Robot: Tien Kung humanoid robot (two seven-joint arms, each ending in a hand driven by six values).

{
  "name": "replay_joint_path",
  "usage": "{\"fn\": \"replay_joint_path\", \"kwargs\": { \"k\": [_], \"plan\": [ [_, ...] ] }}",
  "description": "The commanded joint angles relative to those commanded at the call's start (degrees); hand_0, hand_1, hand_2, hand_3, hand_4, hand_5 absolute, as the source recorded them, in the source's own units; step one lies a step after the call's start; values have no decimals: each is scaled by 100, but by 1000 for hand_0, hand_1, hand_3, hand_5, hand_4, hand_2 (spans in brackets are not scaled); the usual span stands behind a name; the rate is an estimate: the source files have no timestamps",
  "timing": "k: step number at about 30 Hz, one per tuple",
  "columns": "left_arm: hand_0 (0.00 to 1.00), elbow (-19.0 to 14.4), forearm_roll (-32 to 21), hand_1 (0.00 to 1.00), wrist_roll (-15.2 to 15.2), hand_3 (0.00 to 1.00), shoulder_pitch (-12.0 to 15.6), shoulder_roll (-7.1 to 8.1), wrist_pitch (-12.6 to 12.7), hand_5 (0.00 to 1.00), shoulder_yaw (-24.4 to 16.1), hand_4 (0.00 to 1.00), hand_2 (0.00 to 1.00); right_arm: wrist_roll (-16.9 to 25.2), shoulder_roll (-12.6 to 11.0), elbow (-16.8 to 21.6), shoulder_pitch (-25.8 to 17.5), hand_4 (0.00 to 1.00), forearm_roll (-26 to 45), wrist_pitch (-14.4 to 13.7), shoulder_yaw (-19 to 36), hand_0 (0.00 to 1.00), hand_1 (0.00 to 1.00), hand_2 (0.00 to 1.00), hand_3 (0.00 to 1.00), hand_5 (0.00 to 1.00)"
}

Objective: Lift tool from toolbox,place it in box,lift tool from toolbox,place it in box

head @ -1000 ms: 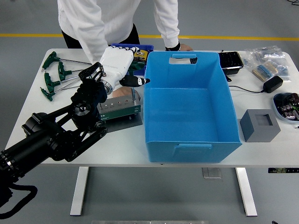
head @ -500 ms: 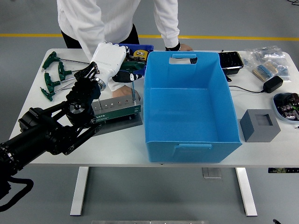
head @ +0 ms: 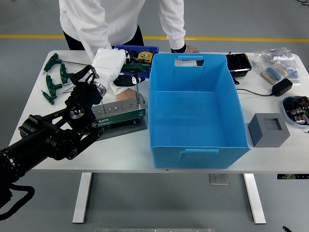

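- The white table (head: pixel 38 121) carries everything; a person in a white top (head: pixel 111 19) stands at its far side, one hand (head: pixel 189 49) resting on the table behind the box.
- The big blue box (head: pixel 195 113) stands open and empty right of centre.
- The left arm (head: pixel 48 140) reaches in from the lower left, its white left hand (head: pixel 115 67) over the far end of the toolbox.
- The green toolbox (head: pixel 119 113), a long block with a row of holes, lies on a dark mat just left of the blue box.
- The left hand is clenched around the dark handle of a tool (head: pixel 135 81), whose thin shaft points down to the toolbox's right end; whether the tip is out of its hole cannot be told.
- Green T-handle wrenches (head: pixel 54 77) lie at the far left.
- A grey block (head: pixel 269 129) sits right of the box, a black adapter (head: pixel 281 87) beyond it.
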Motion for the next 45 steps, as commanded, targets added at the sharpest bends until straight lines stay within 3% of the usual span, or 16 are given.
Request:
{"fn": "replay_joint_path", "kwargs": {
  "k": [1,6,7,24,25,35,37,45],
  "plan": [
    [243,19,-92,233,-38,337,-1,-13,51,713,3,998,248,1,0,1,0,862,-3,-2,0,707,730,770,622,784],
    [243,103,-275,233,-119,337,-13,-72,138,713,12,998,248,-3,4,3,-7,862,-27,-10,18,707,730,770,622,784],
    [213,110,-286,153,-122,285,-16,-79,142,730,15,998,192,-4,6,3,-8,862,-28,-11,19,706,728,770,621,783],
    [189,259,-871,87,-171,234,-75,-211,211,743,60,998,139,-1,8,-2,40,862,-11,-28,-10,704,726,770,621,782],
    [149,270,-889,48,-168,184,-79,-216,227,722,68,998,98,-2,7,-3,43,861,-15,-32,-7,702,724,769,616,780],
    [121,374,-927,13,-155,146,-107,-241,334,693,123,998,68,-5,2,0,63,861,-56,-56,24,701,724,768,613,779],
    [92,389,-938,2,-185,101,-103,-240,345,689,128,983,36,-10,2,1,58,860,-81,-60,37,699,722,767,613,777],
    [74,407,-971,2,-355,82,-37,-240,334,668,173,943,29,-33,19,4,-8,860,-166,-72,93,700,722,766,613,777]
  ]
}}
